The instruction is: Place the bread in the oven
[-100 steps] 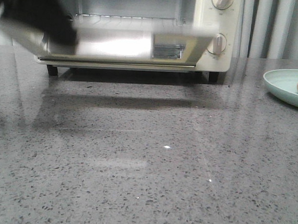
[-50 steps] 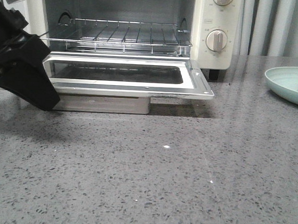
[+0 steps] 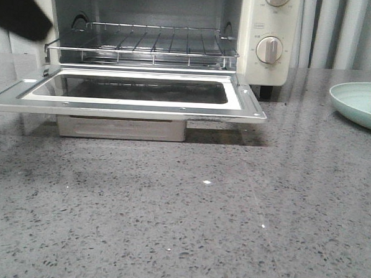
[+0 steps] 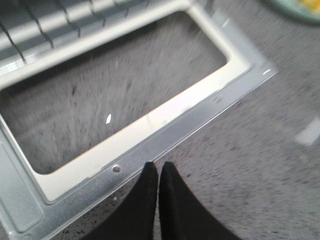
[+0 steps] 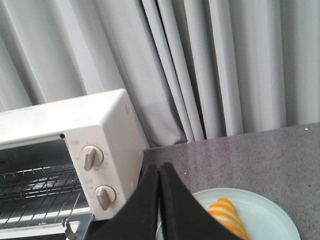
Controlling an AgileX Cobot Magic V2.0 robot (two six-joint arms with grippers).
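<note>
Left claw (image 4: 159, 172) has lifted away from the door since half a second ago, fingers pressed together on nothing, above the door's front edge. Oven (image 3: 265, 50) door lies fully down over the counter (image 3: 200, 221), rack exposed. Bread (image 5: 227, 214) sits on pale plate (image 5: 270, 215), right of the oven. Right claw (image 5: 159, 172) clenched, empty, hovering over the plate.
</note>
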